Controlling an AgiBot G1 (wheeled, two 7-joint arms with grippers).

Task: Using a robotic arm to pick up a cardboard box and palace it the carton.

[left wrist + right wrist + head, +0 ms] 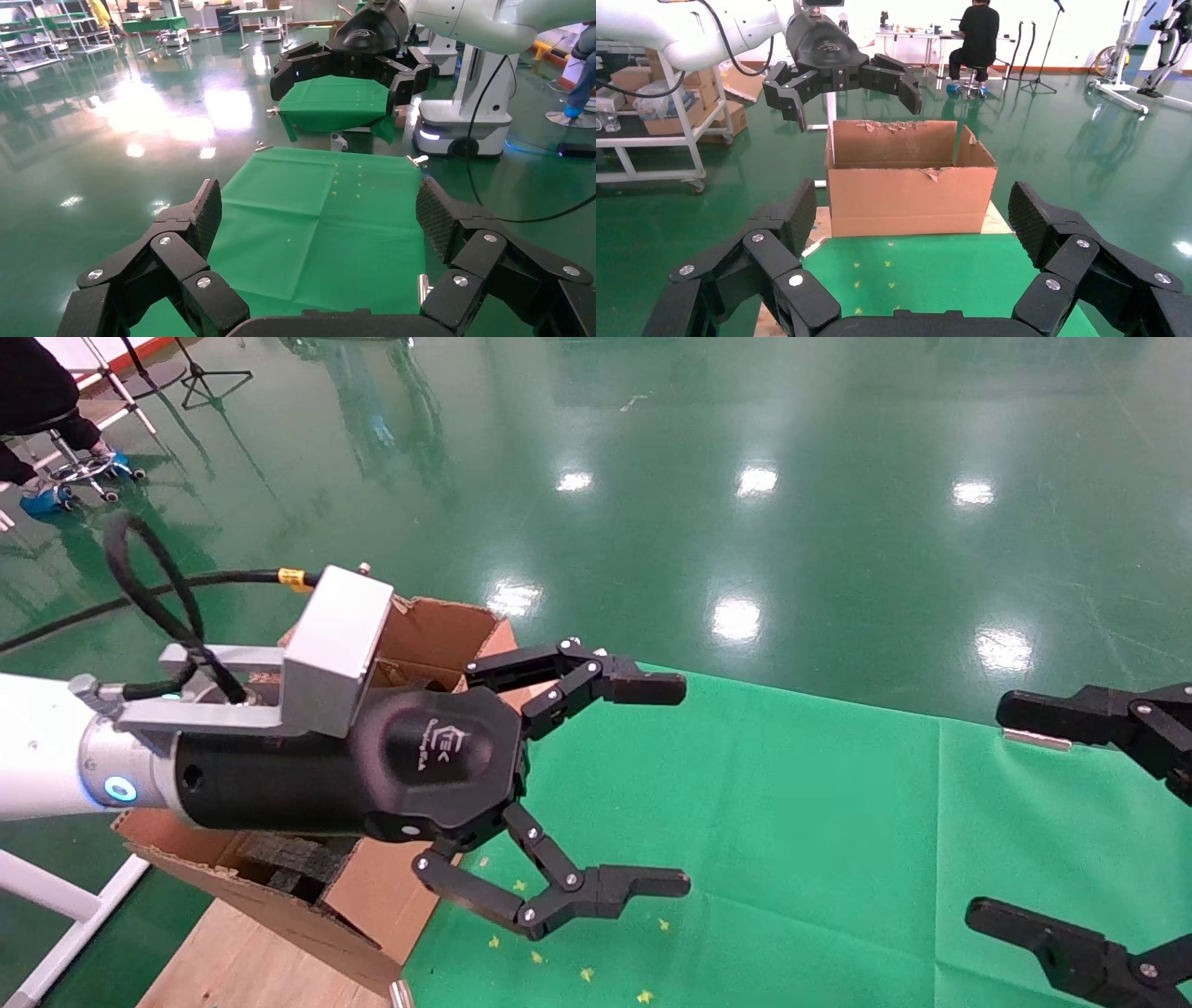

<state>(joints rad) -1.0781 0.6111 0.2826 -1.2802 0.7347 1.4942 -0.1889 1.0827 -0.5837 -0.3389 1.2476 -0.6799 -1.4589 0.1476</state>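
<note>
Head view: the robotic arm [56,761], white tube with a blue light ring and silver camera block, reaches across the carton [372,896]. Its left gripper [652,784] hangs past the carton's rim above the green cloth on the counter [792,859], jaws released, grasping nothing. The right gripper [1024,812] is likewise spread wide.

Left wrist view: ribbed black pads [207,214] flank smooth, creased cloth.

Right wrist view: the corrugated brown carton [909,189] stands at the cloth's far end, flaps torn ragged. Small cardboard boxes show on the shelf cart at the left.
</note>
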